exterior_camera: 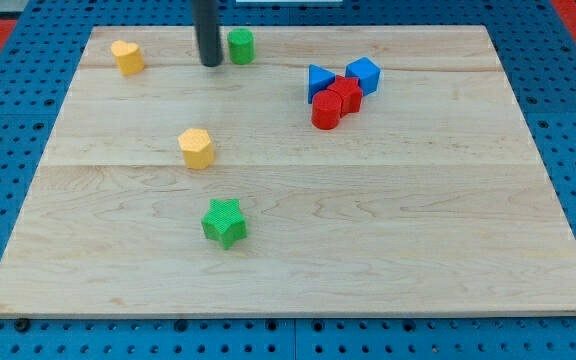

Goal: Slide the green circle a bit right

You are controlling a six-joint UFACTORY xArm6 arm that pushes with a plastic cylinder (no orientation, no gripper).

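Observation:
The green circle (241, 45) stands near the view's top, left of centre, on the wooden board (388, 230). My tip (210, 63) is the lower end of a dark rod that comes down from the view's top. It rests just left of the green circle, with a narrow gap between them.
A yellow heart-like block (127, 56) sits at the top left. A yellow hexagon-like block (197, 148) lies mid-left. A green star (225, 222) is below centre. Two blue blocks (320, 80) (364, 74) and two red blocks (344, 93) (326, 111) cluster at the top right.

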